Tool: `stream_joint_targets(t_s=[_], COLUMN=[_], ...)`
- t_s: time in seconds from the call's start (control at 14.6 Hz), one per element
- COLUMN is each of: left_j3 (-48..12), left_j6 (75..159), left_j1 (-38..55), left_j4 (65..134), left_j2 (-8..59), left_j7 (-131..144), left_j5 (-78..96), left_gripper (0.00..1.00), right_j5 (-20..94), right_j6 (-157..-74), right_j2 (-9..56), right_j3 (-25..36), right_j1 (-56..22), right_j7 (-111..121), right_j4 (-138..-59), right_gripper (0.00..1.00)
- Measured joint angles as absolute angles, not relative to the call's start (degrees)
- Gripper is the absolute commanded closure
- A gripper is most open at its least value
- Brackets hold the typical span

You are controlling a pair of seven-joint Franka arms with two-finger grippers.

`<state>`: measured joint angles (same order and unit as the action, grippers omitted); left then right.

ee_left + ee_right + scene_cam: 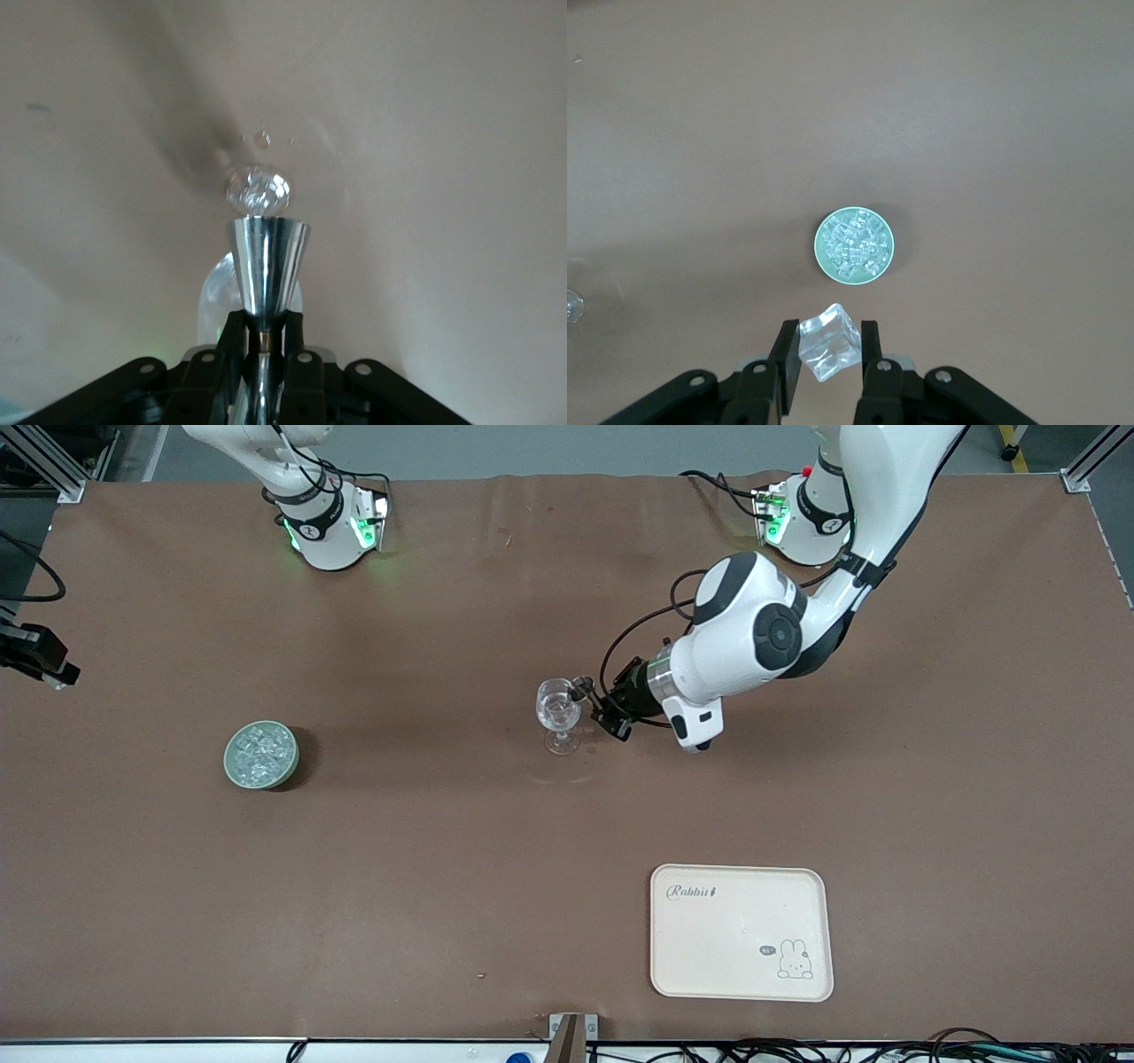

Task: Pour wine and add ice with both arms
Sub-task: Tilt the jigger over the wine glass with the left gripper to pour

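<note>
A clear stemmed wine glass [558,710] stands at the table's middle. My left gripper [592,698] is beside its bowl, shut on a silver cone-shaped metal measure [266,266] gripped at its narrow waist. The measure's wide end points at the glass [258,189]. A heap of ice [262,751] fills a small green bowl [227,757] toward the right arm's end. My right gripper [829,329] is high over that bowl [819,246], shut on one clear ice cube [829,352]. The heap [853,243] shows below it.
A cream tray [741,932] with a rabbit drawing lies nearer the front camera, toward the left arm's end. The glass also shows at the edge of the right wrist view [571,305]. Brown paper covers the table [443,868].
</note>
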<state>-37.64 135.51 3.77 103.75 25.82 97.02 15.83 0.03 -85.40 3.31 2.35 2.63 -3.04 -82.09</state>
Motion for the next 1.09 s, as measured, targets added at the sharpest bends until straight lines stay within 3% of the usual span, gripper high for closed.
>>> stream_joint_targets(t_s=[0.34, 1.09], left_j3=[-40.3, -43.9], left_j6=[135.8, 133.5], left_j1=[4.5, 4.9], left_j4=[101.2, 100.5], left_j2=[29.8, 30.2], left_j7=[111.2, 117.3], left_j5=[-1.1, -15.2], left_gripper=[0.99, 0.99], right_j5=[0.0, 0.1], right_j6=[-85.3, -85.2], right_j2=[3.3, 3.3], right_j3=[2.3, 2.3], right_j1=[2.6, 2.6], right_j7=[-3.0, -3.0], right_j4=[-82.1, -82.1], right_gripper=[0.98, 0.98])
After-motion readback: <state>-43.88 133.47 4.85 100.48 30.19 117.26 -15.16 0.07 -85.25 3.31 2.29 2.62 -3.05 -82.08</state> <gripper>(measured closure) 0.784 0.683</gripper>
